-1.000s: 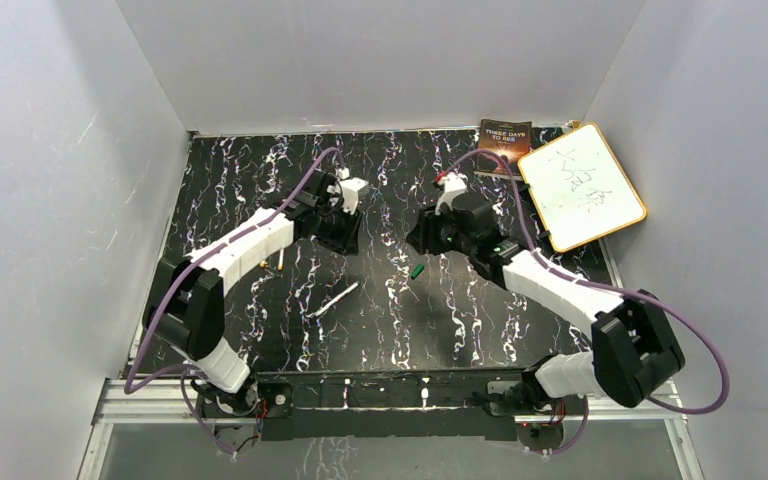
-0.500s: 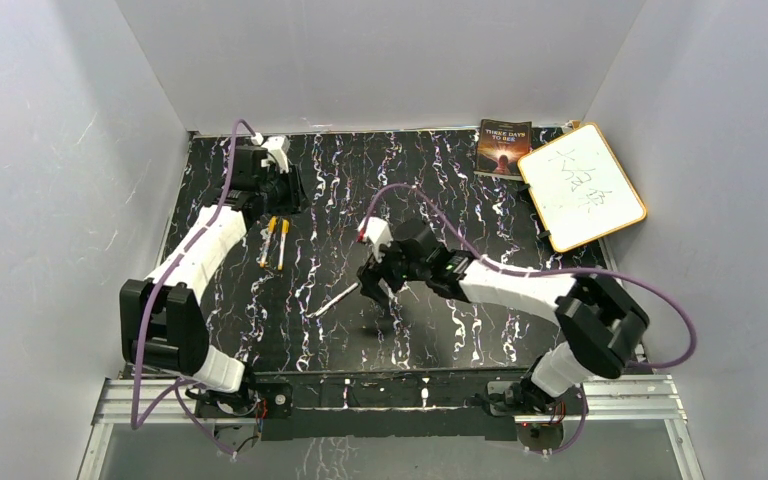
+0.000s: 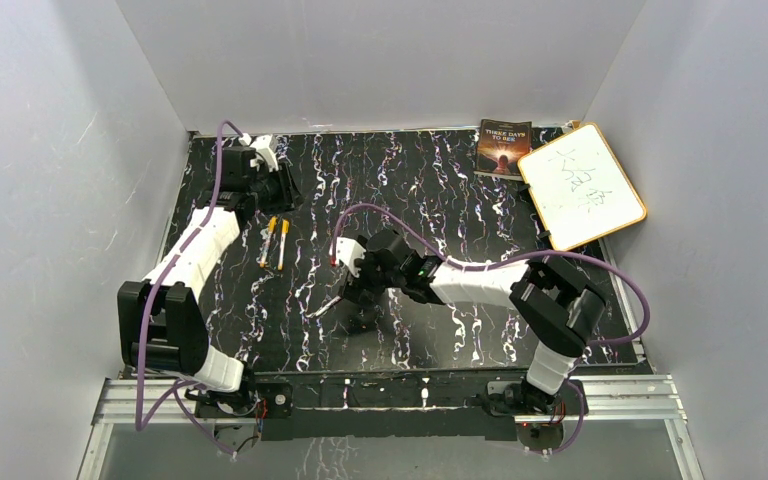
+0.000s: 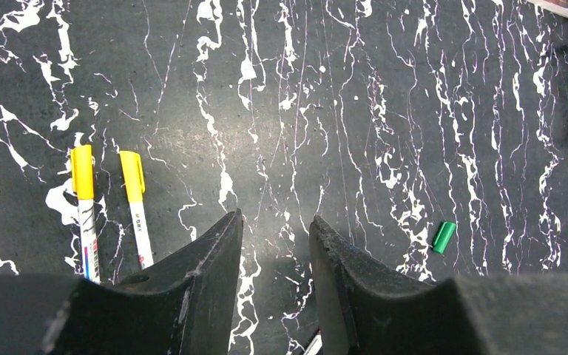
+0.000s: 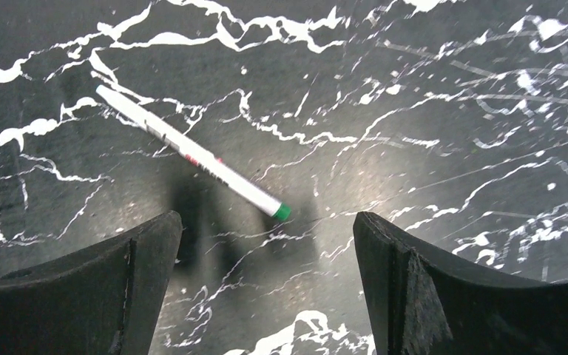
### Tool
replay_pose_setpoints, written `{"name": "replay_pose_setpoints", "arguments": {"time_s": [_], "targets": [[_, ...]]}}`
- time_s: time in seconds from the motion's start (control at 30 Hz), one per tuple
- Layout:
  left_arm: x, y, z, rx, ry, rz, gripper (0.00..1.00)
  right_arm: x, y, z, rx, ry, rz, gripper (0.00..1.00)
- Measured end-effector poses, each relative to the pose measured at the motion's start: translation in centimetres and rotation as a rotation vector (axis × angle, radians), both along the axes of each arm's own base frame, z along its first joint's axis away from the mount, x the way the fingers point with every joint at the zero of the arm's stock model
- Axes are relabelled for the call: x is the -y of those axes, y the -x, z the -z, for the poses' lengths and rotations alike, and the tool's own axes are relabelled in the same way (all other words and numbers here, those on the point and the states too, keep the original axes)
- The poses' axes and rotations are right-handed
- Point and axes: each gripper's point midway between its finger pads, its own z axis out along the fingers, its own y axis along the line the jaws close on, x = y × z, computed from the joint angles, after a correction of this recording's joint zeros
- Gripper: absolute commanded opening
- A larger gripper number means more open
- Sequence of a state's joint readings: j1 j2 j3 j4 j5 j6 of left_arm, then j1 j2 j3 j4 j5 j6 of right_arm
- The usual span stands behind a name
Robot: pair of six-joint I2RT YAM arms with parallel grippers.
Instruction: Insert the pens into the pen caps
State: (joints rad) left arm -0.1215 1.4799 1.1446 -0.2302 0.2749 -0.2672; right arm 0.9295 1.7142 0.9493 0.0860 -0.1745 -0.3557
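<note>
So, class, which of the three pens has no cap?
The thin white green-tipped pen, lying alone; the two other white pens wear yellow caps.

A thin yellow-capped whitish marker pen [image 4: 85,214] lies flat just beside a second yellow-capped pen [image 4: 139,218]. The two are nearly parallel, with a narrow gap between them (caps pointing the same way). An uncapped whitish pen [image 5: 192,154] with its green tip bare lies diagonally, alone. A stubby green plastic cap [image 4: 444,237] lies loose on its side, well apart from the yellow pair.
</note>
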Motion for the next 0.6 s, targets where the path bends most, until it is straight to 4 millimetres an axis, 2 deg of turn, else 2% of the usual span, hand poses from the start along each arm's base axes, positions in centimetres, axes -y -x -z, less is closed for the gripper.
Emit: {"name": "replay_pose_setpoints", "arguments": {"time_s": [0.13,0.27,0.4,0.6], "targets": [[0.1,0.0,0.1,-0.002,0.003,0.008,0.37,-0.8,-0.7,-1.0,0.067,-0.019,-0.038,0.85],[0.3,-0.1,0.1,0.006,0.007,0.015,0.36,-2.1,-1.1,-0.8,0.095,-0.024,-0.099,0.84],[0.2,0.1,0.3,0.001,0.005,0.019,0.35,-2.6,-0.5,-0.2,0.083,-0.014,-0.159,0.84],[0.2,0.1,0.4,0.001,0.002,0.023,0.33,-4.4,-0.3,-1.3,0.086,-0.032,-0.255,0.84]]}}
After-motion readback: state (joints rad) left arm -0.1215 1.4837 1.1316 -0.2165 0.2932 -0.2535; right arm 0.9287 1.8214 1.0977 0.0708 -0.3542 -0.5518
